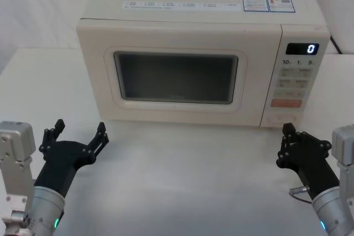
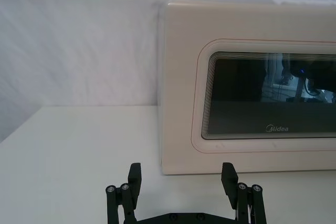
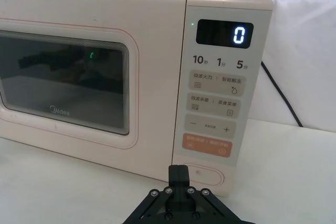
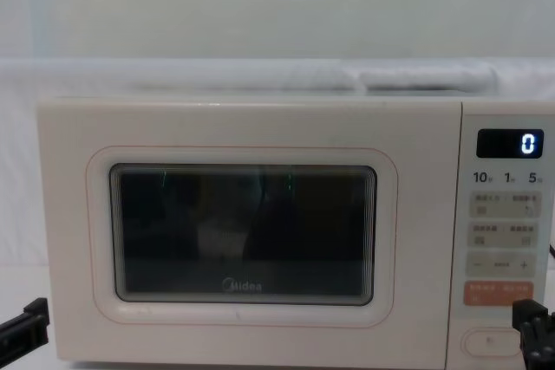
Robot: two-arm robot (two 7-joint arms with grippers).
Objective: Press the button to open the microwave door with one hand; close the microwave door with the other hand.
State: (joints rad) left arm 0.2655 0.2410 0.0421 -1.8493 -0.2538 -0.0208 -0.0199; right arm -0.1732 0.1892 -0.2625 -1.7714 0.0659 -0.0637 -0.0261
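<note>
The cream microwave (image 1: 193, 17) stands at the back of the white table, its display showing 0. The microwave door (image 1: 176, 77) is shut, flush with the front. The pill-shaped button (image 1: 281, 118) sits at the bottom of the control panel, below the orange key. My right gripper (image 1: 287, 135) is shut and empty, a short way in front of the button (image 3: 208, 176), not touching it. My left gripper (image 1: 79, 130) hovers open and empty in front of the door's left lower corner (image 2: 181, 145). In the left wrist view the left gripper (image 2: 181, 174) has its fingers spread wide.
A black power cable (image 3: 281, 94) runs behind the microwave on the right. The white table (image 1: 188, 181) stretches between the two arms in front of the oven. A white cloth backdrop (image 2: 79, 51) hangs behind.
</note>
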